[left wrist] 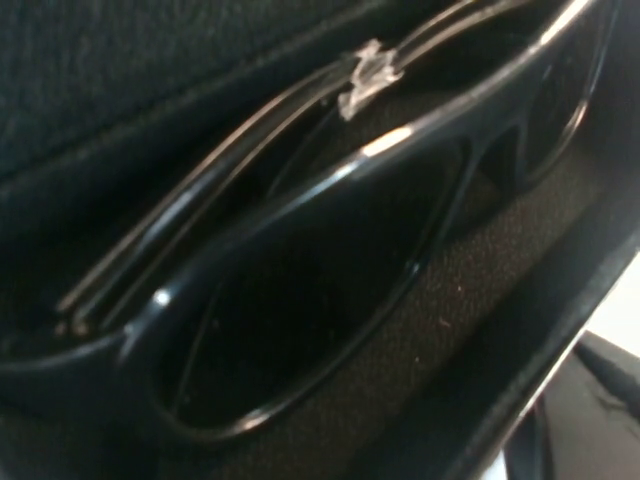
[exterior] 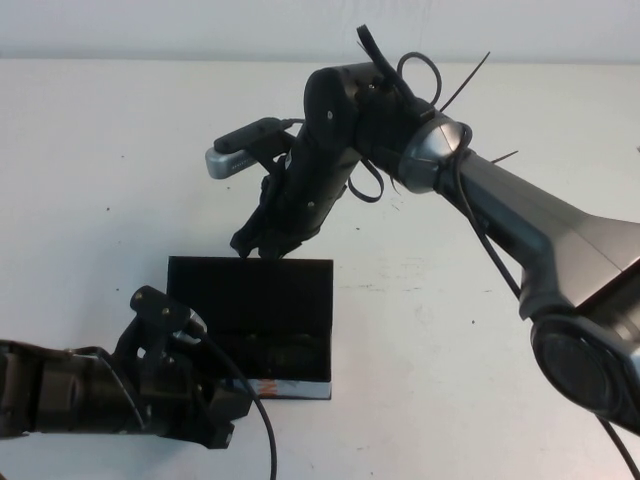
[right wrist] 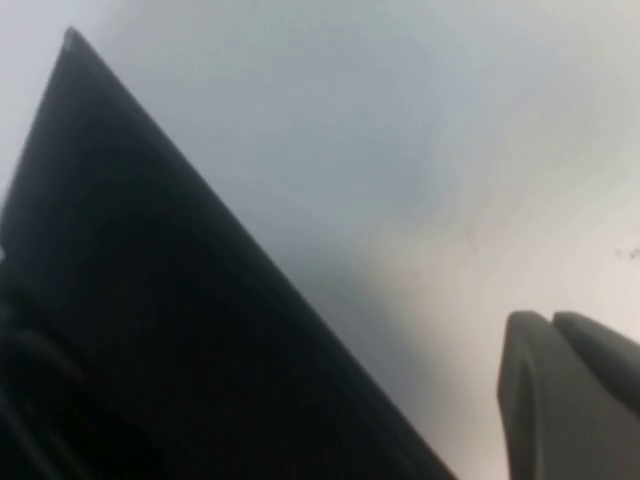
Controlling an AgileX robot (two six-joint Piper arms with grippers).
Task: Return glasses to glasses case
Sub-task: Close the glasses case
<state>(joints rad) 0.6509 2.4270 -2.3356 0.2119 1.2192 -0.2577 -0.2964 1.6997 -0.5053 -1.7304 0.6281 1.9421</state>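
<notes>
A flat, matte white surface [exterior: 100, 200] fills nearly the whole high view, running from the near edge up to a pale band at the far side where it meets a lighter white back wall [exterior: 150, 25]. The white surface carries a few tiny dark specks and faint scuffs. The light is even and diffuse, casting only soft grey shadows. In the right wrist view the same white surface [right wrist: 400, 120] shows as a blurred grey-white expanse.

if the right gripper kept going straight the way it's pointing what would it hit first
Probably the raised lid of the glasses case. The right gripper, shut, points down at the lid's far top edge, though depth is unclear and it could pass just behind onto the table.
</notes>
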